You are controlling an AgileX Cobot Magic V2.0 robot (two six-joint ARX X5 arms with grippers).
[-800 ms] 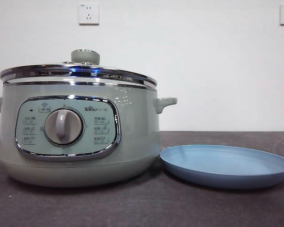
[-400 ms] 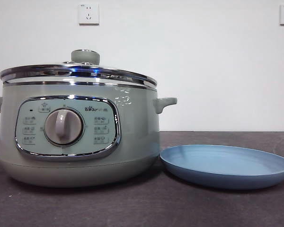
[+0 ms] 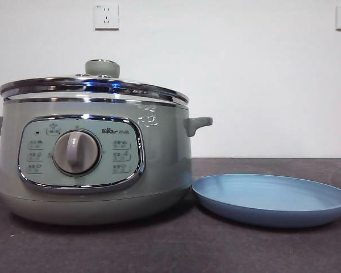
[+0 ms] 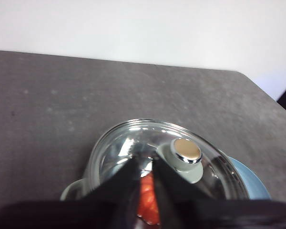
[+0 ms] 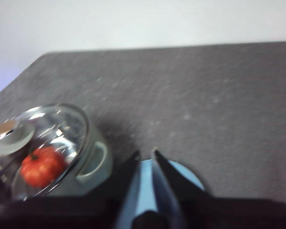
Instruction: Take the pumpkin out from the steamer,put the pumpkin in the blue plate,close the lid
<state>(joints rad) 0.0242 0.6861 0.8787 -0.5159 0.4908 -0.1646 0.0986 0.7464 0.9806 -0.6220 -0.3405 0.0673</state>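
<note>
The pale-green steamer [image 3: 159,165] stands at the left of the front view with its glass lid [image 3: 94,86] on it. Through the lid [image 4: 124,143] shows the orange-red pumpkin [image 5: 42,165] inside the pot. The blue plate [image 3: 271,199] lies bare on the table just right of the pot. No arm shows in the front view. My left gripper [image 4: 145,164] hovers high over the lid, beside its knob [image 4: 186,151], jaws shut and holding nothing. High above the near edge of the plate [image 5: 188,179], my right gripper [image 5: 145,153] is likewise shut and holds nothing.
The dark grey table [image 3: 273,250] runs back to a white wall with two sockets [image 3: 106,17]. The pot's side handle [image 3: 198,124] sticks out toward the plate. The table's far corner [image 4: 238,74] shows in the left wrist view.
</note>
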